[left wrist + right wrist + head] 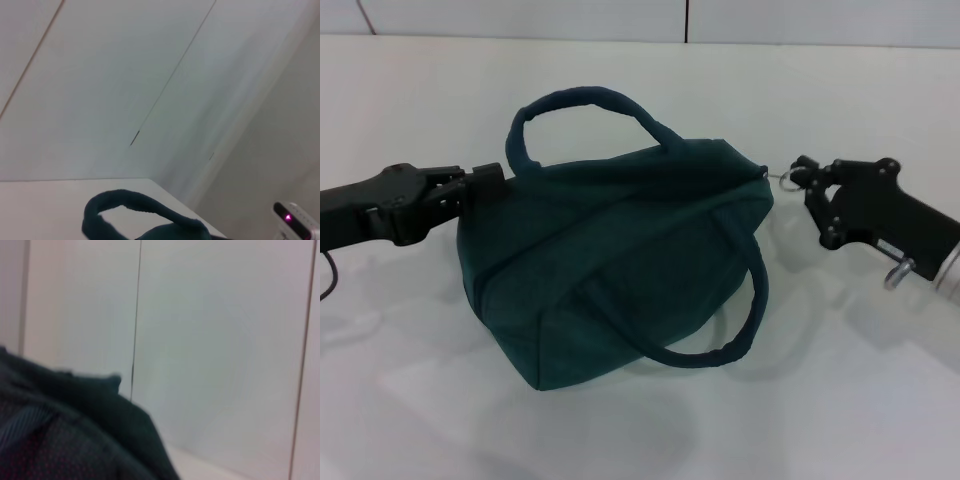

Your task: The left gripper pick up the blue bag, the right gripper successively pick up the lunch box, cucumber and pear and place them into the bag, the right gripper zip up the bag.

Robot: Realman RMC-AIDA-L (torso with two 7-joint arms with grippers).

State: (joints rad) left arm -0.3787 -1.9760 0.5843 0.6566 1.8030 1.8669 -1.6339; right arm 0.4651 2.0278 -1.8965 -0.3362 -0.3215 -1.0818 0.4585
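Observation:
The blue bag [620, 255] lies on the white table with its top closed and both loop handles showing. My left gripper [488, 184] is at the bag's left end and is shut on the fabric there. My right gripper [802, 174] is at the bag's right end and is shut on the metal ring pull [788, 181] of the zipper. One bag handle shows in the left wrist view [130, 206]. Dark bag fabric fills the near part of the right wrist view [75, 430]. The lunch box, the cucumber and the pear are not in view.
The white table [840, 400] runs around the bag, with a pale panelled wall [620, 18] behind it. A small white device with a pink light [295, 220] shows beyond the table edge in the left wrist view.

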